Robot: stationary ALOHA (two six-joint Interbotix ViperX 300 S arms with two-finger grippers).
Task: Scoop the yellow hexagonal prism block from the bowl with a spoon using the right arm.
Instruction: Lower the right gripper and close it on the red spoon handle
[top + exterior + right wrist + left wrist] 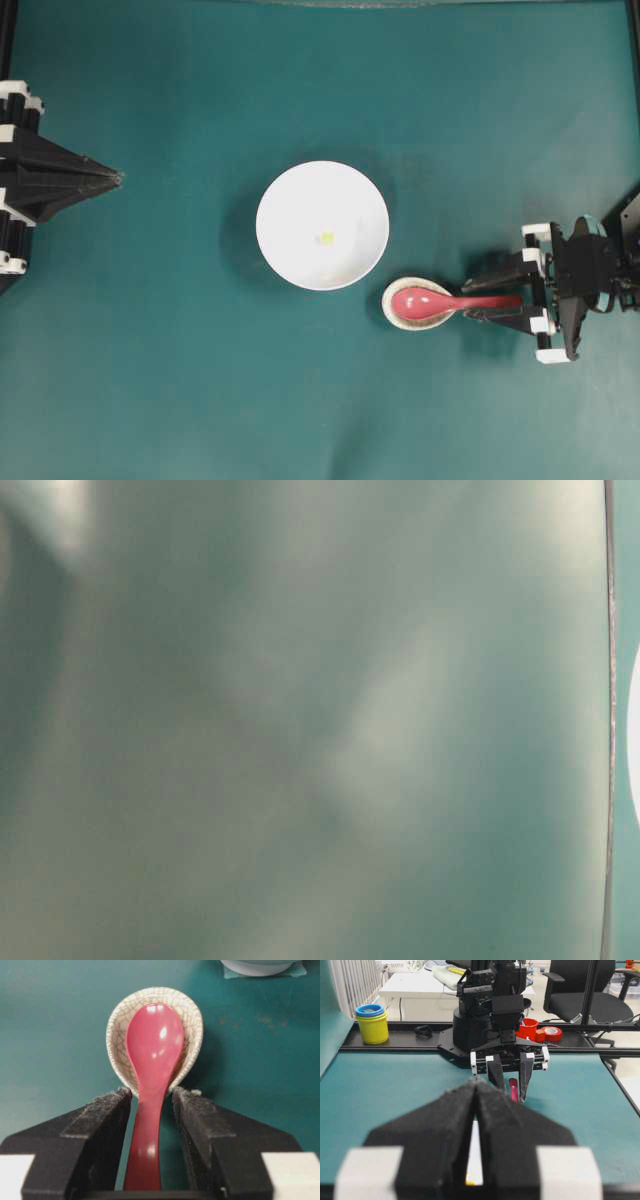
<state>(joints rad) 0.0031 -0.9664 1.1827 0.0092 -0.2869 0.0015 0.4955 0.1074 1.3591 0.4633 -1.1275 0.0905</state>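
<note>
The white bowl [280,205] stands mid-table with the tiny yellow hexagonal prism block [326,238] on its bottom. To its lower right, the pink-red spoon [425,302] lies with its scoop in a small crackled off-white dish [390,312], handle pointing right. My right gripper [470,301] straddles the handle. In the right wrist view the spoon [152,1045] runs between the open fingers of the right gripper [152,1092], with a gap on each side. My left gripper [118,180] rests shut at the left edge, empty, and points at the bowl; the left wrist view shows the left gripper [476,1082] with tips together.
Beyond the table's far edge in the left wrist view stand a yellow cup stack [372,1022], red tape rolls [550,1034] and the right arm's base [485,1015]. The table-level view is a teal blur. The teal mat [150,350] surrounds the dishes.
</note>
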